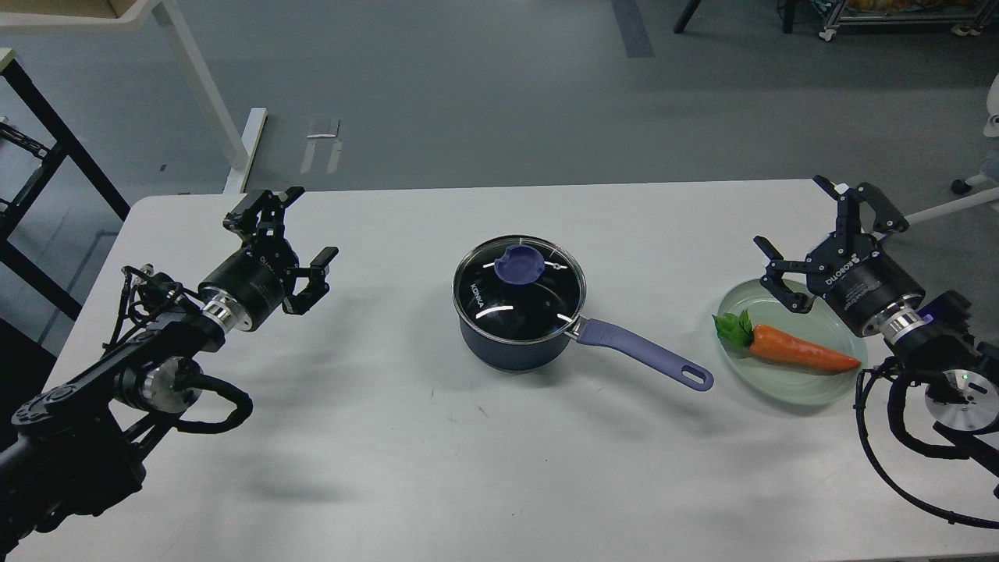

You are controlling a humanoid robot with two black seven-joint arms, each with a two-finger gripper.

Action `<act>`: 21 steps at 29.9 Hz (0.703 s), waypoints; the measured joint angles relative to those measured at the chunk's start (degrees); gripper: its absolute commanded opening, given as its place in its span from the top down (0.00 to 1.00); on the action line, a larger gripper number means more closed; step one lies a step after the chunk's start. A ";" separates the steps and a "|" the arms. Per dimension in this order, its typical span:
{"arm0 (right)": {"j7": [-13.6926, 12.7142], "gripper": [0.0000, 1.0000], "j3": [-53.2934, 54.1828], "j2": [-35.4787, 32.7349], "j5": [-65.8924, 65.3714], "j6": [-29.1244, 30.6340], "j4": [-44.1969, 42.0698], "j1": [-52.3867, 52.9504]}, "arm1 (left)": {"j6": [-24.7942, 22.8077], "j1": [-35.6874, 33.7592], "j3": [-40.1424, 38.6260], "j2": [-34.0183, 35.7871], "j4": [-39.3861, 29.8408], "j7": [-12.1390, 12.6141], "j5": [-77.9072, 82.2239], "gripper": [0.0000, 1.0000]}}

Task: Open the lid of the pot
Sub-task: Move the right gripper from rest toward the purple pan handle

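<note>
The navy pot (511,347) stands in the middle of the white table, its blue-purple handle (644,353) pointing right and toward me. The glass pot lid (519,290) sits flat on the pot's rim, with its blue-purple knob (520,263) at the far side of centre. My left gripper (290,226) hovers open well to the left of the pot, nothing between its fingers. My right gripper (804,226) hangs open far to the right, above the plate's far edge, also holding nothing.
A pale green plate (796,386) with a toy carrot (800,349) lies at the right, under my right gripper. The table's far edge (546,187) borders grey floor. A white desk leg (203,86) and a black frame (47,133) stand beyond the far left corner.
</note>
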 measured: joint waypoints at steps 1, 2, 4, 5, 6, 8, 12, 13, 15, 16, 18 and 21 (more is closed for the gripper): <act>0.00 0.00 0.00 -0.02 0.00 -0.07 0.03 -0.01 | 0.00 -0.02 0.00 -0.10 -0.05 -0.05 -0.02 0.01; 0.00 0.00 0.00 -0.02 0.00 -0.19 0.06 -0.02 | 0.00 -0.05 -0.01 -0.16 -0.07 -0.10 -0.04 0.01; 0.28 0.00 0.00 -0.02 0.00 -0.47 0.10 -0.03 | 0.00 -0.14 -0.03 -0.17 -0.08 -0.27 -0.06 0.01; 0.48 0.00 0.00 -0.02 0.00 -0.54 0.13 -0.03 | 0.00 -0.25 -0.03 -0.13 -0.07 -0.27 -0.06 0.01; 0.73 0.00 0.00 -0.02 -0.03 -0.60 0.17 -0.03 | -0.01 -0.47 -0.02 -0.03 -0.01 -0.15 -0.06 0.01; 1.38 0.00 0.01 -0.17 -0.26 -0.64 0.31 -0.03 | -0.18 -0.80 0.20 0.21 0.39 0.07 -0.06 0.01; 2.19 0.00 0.04 -2.13 -1.06 -0.46 1.29 0.74 | -0.83 -1.08 0.41 0.53 0.70 0.08 -0.03 0.01; 2.26 0.00 0.03 -2.92 -1.28 -0.45 1.64 1.18 | -0.99 -1.24 0.40 0.71 0.74 -0.04 -0.10 0.01; 2.28 0.00 -0.10 -4.23 -2.30 -0.41 2.39 2.50 | -1.41 -1.84 0.30 1.12 0.78 -0.21 -0.71 0.01; 2.29 0.00 -0.22 -4.92 -3.48 -0.40 2.84 3.20 | -1.70 -2.25 0.28 1.30 0.78 -0.28 -1.27 0.01; 2.29 0.00 -0.32 -6.12 -6.90 -0.40 3.83 4.31 | -2.75 -2.93 0.28 1.47 0.77 -0.33 -2.04 0.01; 2.37 0.00 -0.40 -8.23 -15.27 -0.61 6.14 6.63 | -5.17 -3.78 0.29 1.55 0.57 -0.71 -2.39 0.01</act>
